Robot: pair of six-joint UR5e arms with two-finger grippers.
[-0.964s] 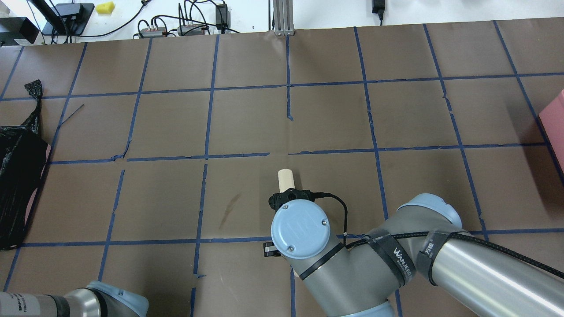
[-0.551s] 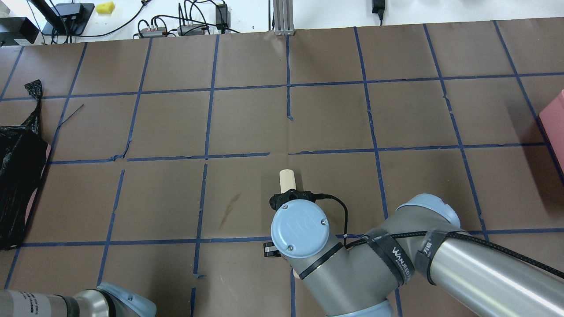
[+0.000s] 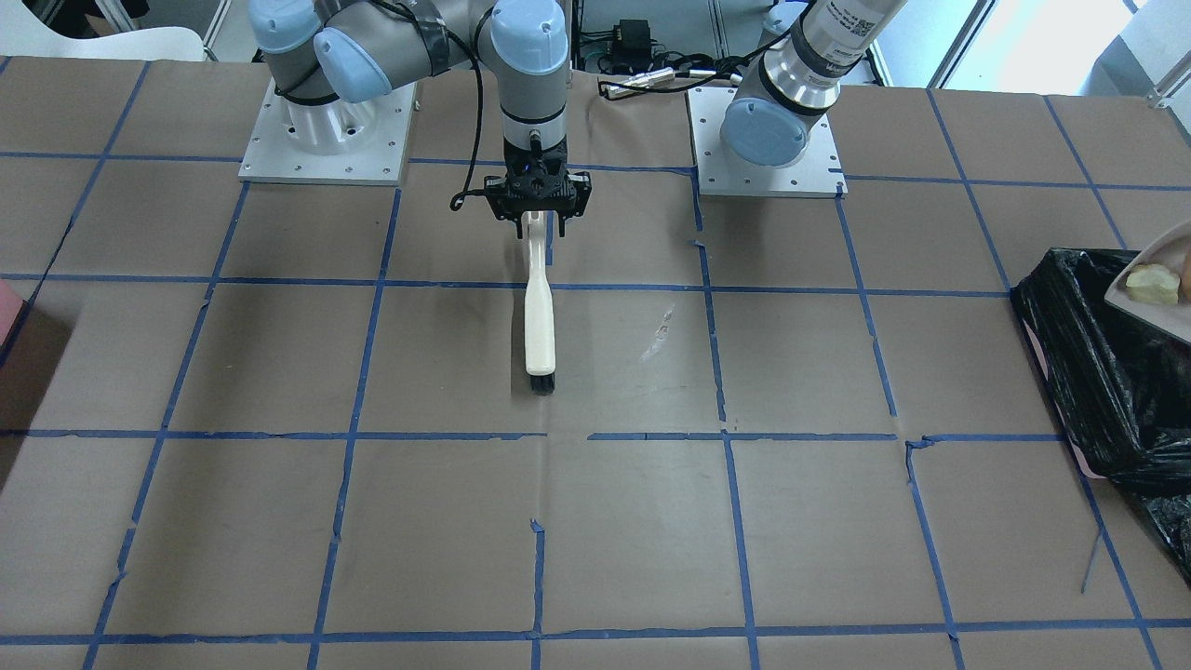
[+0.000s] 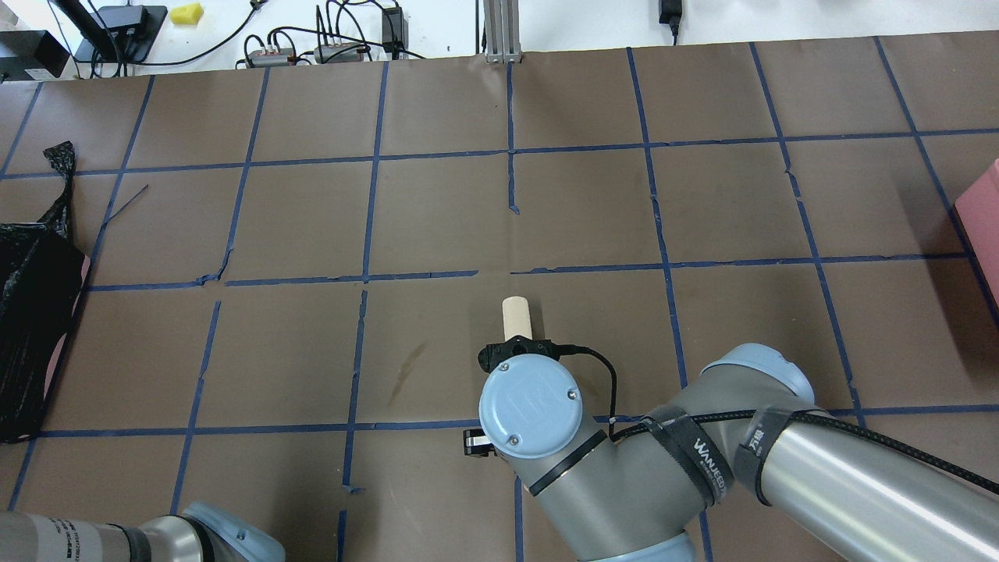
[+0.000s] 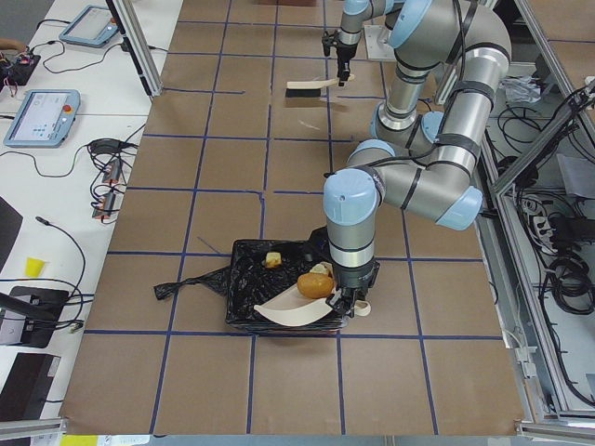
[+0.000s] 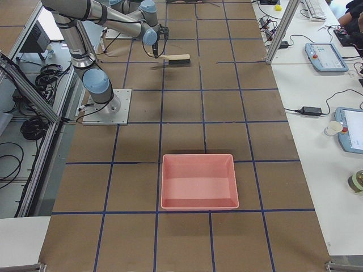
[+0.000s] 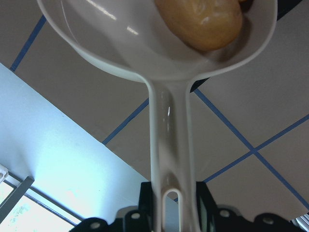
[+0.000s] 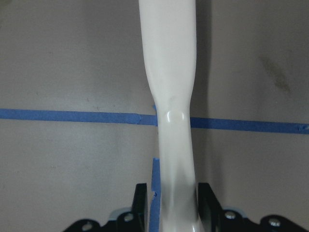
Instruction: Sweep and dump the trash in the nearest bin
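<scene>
My left gripper (image 7: 171,212) is shut on the handle of a cream dustpan (image 7: 169,135). The pan (image 5: 284,311) is held tilted over the bin (image 5: 244,288), a container lined with a crinkled black bag. The tan potato-like lump (image 7: 203,21) lies in the pan, with a bread-like chunk (image 3: 1152,284) beside it. Another chunk (image 5: 272,259) lies on the black bag inside the bin. My right gripper (image 3: 540,207) is opening around the handle of a cream brush (image 3: 538,316), resting mid-table with its dark bristles (image 3: 541,383) low. The bin also shows in the overhead view (image 4: 31,336).
A pink tray (image 6: 198,181) stands at the table's end on my right. The table is brown paper with a blue tape grid (image 4: 507,273). Cables and electronics (image 4: 328,47) lie beyond the far edge.
The brush tip has shifted slightly right and farther from the robot in the overhead view. The left arm's joint at the bottom left has moved a little to the right.
</scene>
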